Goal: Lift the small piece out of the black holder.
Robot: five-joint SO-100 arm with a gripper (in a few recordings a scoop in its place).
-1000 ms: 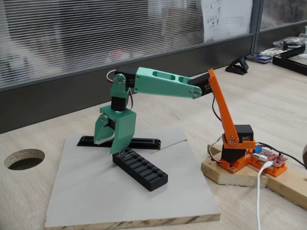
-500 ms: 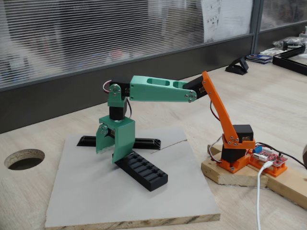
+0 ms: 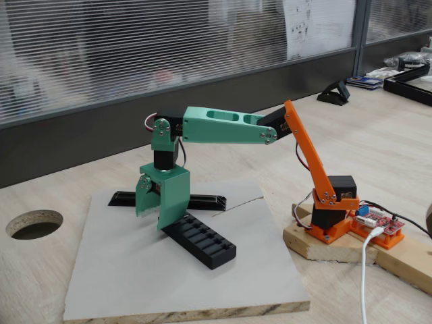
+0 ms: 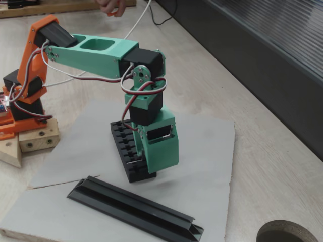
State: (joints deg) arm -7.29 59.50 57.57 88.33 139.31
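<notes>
Nearby, a long thin black rail with angled ends (image 3: 202,200) is seen lying on the flat grey board (image 3: 135,270), behind the black slotted rectangular holder (image 3: 206,241) in a fixed view, and in front of it, well apart, in another fixed view (image 4: 136,207). The grey board is laid on a pale wooden bench (image 3: 378,148), in which a round hole (image 3: 34,223) is cut, off the board's left edge. The orange base of the arm (image 3: 329,216) is mounted on a wooden block (image 3: 324,244), beside a red circuit board (image 3: 378,221) with a white cable. A small black stand (image 3: 334,92) is set far back on the bench.

The holder's far end is hidden in a fixed view by the green two-finger gripper (image 3: 154,214), which is lowered over that end. Its broad fixed finger is placed against the holder's end slots (image 4: 132,151), and the slimmer finger is held off to the side, so the gripper is parted. A thin light strip, possibly the small silvery flat piece (image 4: 134,161), is glimpsed in a slot just beside the green finger; whether it is touched cannot be told.
</notes>
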